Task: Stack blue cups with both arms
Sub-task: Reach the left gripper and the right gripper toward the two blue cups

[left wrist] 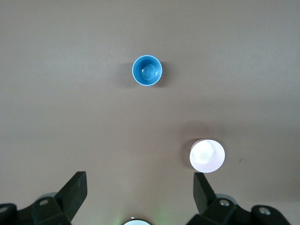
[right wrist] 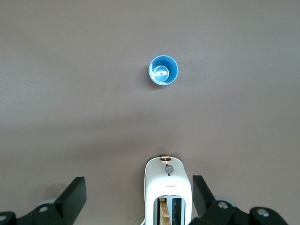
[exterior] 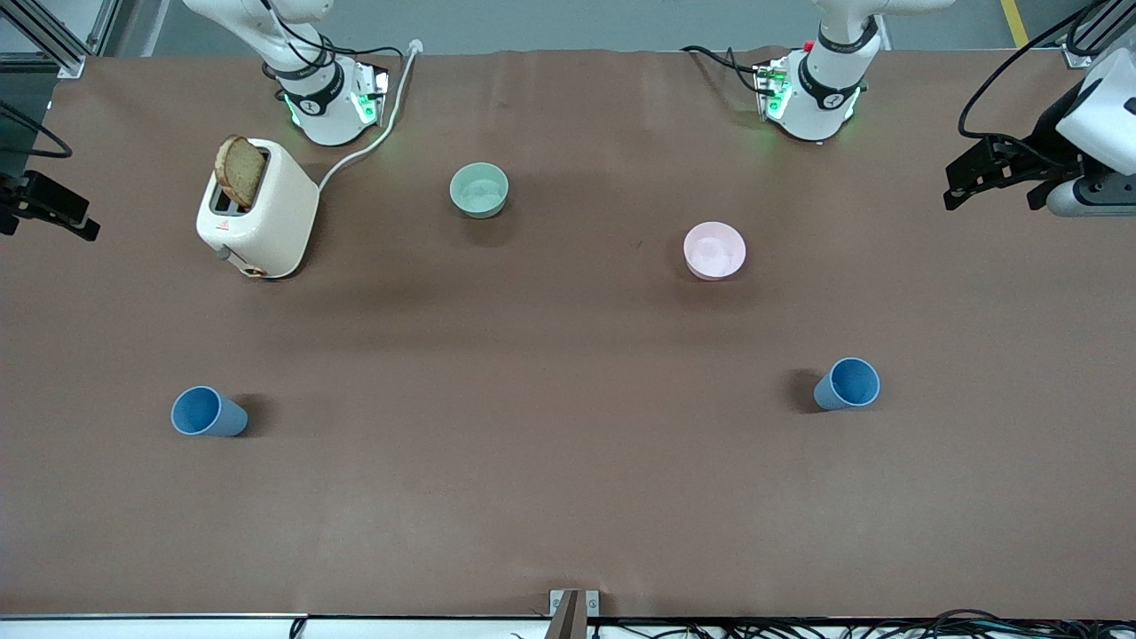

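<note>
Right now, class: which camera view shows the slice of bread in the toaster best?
The front view: the bread slice stands tall out of the toaster, its brown face visible. The right wrist view shows only its thin top edge in the slot. The left wrist view misses it.

Frame edges cut off both the left hand point(exterior: 985, 182) and right hand point(exterior: 49, 213).

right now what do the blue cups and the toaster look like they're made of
Blue cups: probably plastic, matte; even flat colour, thin rims, only a soft sheen inside in the wrist views. Toaster: cream shell, likely painted metal or plastic with a satin finish; smooth rounded corners, mild highlights. The look alone can't settle which.
</note>
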Available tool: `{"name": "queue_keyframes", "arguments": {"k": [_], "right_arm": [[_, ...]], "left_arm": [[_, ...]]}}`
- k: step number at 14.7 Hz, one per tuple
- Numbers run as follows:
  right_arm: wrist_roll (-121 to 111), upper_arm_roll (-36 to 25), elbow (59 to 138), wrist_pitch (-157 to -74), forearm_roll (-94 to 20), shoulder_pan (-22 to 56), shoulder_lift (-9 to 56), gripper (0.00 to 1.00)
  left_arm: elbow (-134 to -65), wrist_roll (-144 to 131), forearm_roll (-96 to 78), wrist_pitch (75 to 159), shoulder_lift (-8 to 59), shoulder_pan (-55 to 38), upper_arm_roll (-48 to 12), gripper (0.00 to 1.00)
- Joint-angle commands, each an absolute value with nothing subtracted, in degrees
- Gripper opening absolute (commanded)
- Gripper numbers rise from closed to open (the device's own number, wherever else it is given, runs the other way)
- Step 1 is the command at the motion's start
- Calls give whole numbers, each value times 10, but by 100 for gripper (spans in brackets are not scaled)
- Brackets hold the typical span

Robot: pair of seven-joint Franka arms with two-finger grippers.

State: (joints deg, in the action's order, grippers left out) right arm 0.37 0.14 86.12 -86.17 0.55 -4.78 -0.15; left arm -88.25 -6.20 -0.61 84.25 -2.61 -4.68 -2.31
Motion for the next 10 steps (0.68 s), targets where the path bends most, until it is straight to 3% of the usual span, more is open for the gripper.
{"name": "queue_keyframes", "arguments": {"k": [1,5,10], "right_arm": [[-4,8,864,-864,4,-59,-6,100],[-4,8,864,-865,5,-58,-7,100],[-4,7,864,-867,4,-61,-6,100]], "left_arm": [[-875,-69,-9,833,-24,-51,-19,100],[-823,-62,4,834,31,-47,-18,100],[-866,-52,15,930,88,-36,-15,100]]}}
